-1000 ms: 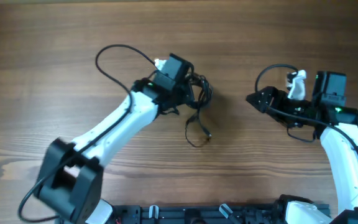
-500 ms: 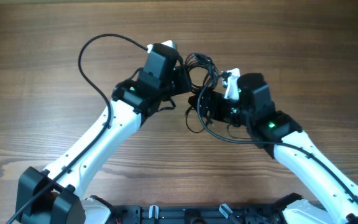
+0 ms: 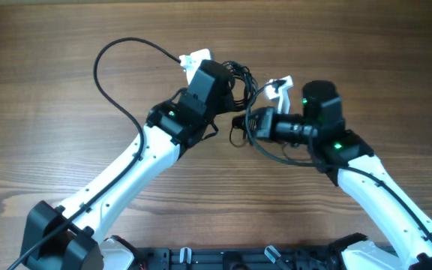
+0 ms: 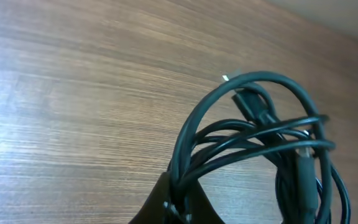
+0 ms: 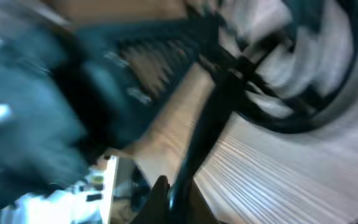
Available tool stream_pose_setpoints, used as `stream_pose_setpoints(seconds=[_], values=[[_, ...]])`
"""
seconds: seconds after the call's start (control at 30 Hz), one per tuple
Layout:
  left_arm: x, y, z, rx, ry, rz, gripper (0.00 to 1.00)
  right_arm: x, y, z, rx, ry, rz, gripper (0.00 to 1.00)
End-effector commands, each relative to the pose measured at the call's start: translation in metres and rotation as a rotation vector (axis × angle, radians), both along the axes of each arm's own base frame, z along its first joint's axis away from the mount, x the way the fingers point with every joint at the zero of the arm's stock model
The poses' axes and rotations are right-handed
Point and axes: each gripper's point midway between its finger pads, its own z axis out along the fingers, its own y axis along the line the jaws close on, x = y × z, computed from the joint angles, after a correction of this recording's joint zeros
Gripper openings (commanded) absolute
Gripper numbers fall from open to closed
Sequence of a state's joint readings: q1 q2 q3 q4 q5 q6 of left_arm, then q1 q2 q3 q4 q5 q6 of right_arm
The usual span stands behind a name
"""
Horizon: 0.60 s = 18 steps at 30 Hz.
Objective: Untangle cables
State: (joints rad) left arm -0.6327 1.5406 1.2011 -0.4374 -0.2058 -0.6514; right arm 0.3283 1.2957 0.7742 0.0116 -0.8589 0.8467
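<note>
Black thin cords (image 3: 240, 79) in a looped tangle hang over the wooden bench (image 3: 43, 45), pinched by the closed left hand (image 3: 227, 96). The closed right hand (image 3: 247, 124) seems, through blur, to clamp one strand (image 5: 210, 124); pulling may tighten knots.

surface: wooden table (image 3: 51, 112) | grain: side to side (brown, overhead view)
</note>
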Motion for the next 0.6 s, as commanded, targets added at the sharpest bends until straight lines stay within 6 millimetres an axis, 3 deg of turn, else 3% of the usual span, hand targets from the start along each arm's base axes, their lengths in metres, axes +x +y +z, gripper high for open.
stream_pose_setpoints(seconds=[0.0,0.07,0.17,0.3,0.43,0.57], values=[[-0.01,-0.015,0.009,0.033,-0.045,-0.063,0.04,0.003,-0.008,0.036,0.123,-0.023,0.017,0.05],[-0.016,-0.025,0.009,0.031,-0.047,-0.088,0.04,0.016,-0.012,0.04,0.116,-0.063,-0.049,0.05],[-0.02,-0.03,0.009,0.024,-0.043,-0.106,0.04,0.042,-0.031,0.018,0.018,-0.032,-0.245,0.04],[-0.02,-0.033,0.01,0.009,-0.042,-0.119,0.04,0.059,-0.053,-0.002,-0.105,-0.042,-0.388,0.05],[-0.038,-0.074,0.021,-0.096,-0.043,-0.374,0.04,0.061,-0.054,-0.008,-0.126,-0.051,-0.383,0.04],[-0.061,-0.102,0.031,-0.163,-0.056,-0.608,0.04,0.066,-0.051,-0.034,-0.156,0.01,-0.376,0.04]])
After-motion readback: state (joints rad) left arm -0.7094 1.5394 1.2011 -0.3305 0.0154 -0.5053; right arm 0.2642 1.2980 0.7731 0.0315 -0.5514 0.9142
